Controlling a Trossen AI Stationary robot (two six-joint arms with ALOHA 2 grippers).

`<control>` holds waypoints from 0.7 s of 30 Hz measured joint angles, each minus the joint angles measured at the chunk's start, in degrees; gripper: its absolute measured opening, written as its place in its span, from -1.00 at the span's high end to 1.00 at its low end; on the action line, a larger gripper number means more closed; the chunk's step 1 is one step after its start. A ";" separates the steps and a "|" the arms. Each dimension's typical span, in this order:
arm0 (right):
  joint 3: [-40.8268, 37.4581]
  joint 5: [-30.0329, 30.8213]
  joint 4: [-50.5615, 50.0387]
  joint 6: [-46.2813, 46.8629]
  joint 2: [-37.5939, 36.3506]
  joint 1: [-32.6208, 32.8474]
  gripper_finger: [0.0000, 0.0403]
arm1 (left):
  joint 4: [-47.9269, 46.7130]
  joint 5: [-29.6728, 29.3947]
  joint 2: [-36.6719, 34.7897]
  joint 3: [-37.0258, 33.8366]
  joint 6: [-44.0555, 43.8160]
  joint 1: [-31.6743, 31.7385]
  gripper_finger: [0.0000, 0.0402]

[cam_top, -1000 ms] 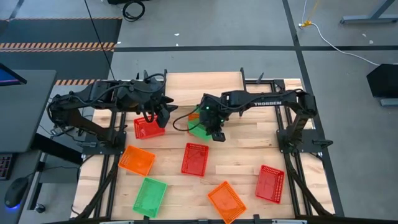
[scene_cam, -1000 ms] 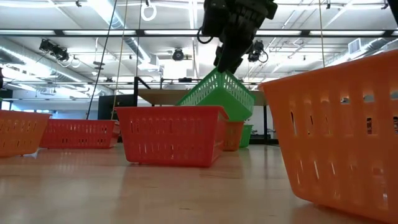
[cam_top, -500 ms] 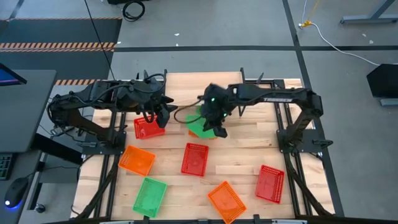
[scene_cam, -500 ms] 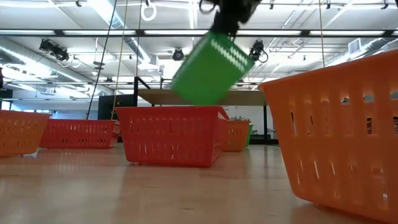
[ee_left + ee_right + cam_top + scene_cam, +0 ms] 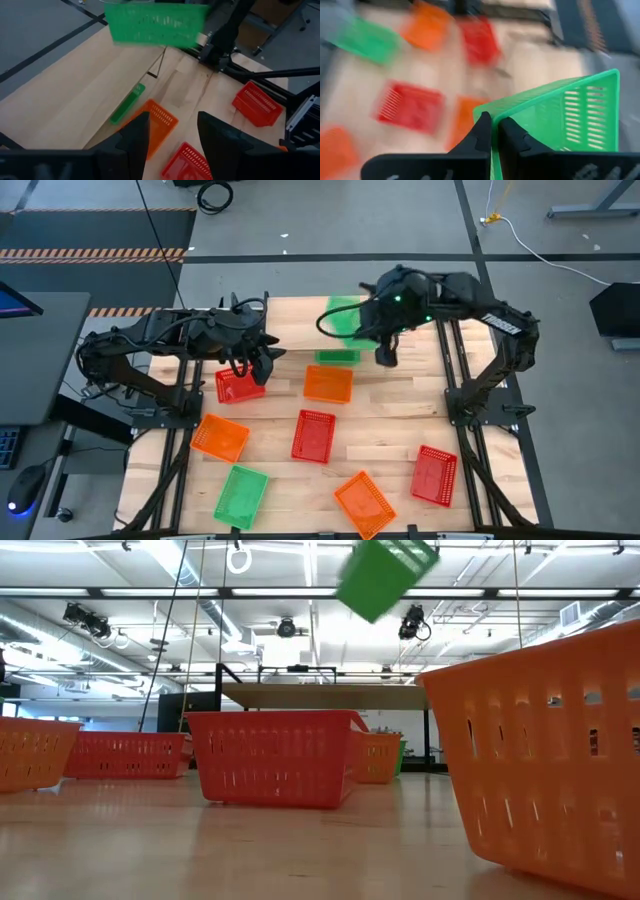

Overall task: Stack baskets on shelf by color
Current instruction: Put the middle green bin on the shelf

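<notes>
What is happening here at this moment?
The right hand is shut on the rim of a green basket and holds it high above the far part of the table. The left hand is open above a red basket. An orange basket lies between them, and other baskets are spread nearer.

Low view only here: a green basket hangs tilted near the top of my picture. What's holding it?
Observer: The right gripper, its fingers shut on the green basket's rim.
Operator: I can't see the other arm at all. Where is it?
Observer: The left gripper hovers open over a red basket at the table's left side, holding nothing.
</notes>
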 joint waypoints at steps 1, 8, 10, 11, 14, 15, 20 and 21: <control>-0.06 2.20 -2.45 -0.40 0.12 -1.01 0.94 | 0.04 -0.16 0.00 0.00 -0.01 -0.01 0.13; -6.78 5.66 -6.75 1.82 1.22 -7.57 0.94 | 2.65 -0.27 0.00 0.00 2.31 0.09 0.14; -9.10 5.57 -3.33 1.84 1.32 -8.25 0.94 | 3.38 -0.26 0.00 0.02 2.38 0.09 0.14; -10.41 5.55 -1.56 1.84 1.32 -8.43 0.94 | 3.70 -0.27 0.00 0.02 2.38 0.09 0.14; -13.97 5.21 3.47 1.88 1.32 -8.63 0.94 | 3.79 -0.26 0.00 0.00 2.38 0.09 0.14; -15.16 5.28 4.18 1.88 1.32 -8.66 0.94 | 3.83 -0.26 0.00 0.02 2.38 0.09 0.14; -21.39 4.99 5.21 2.16 2.30 -9.60 0.92 | 3.81 -0.26 0.00 0.02 2.36 -0.10 0.14; -22.35 5.09 5.52 2.71 2.34 -9.76 0.91 | 3.81 -0.26 0.02 0.00 2.36 -0.10 0.14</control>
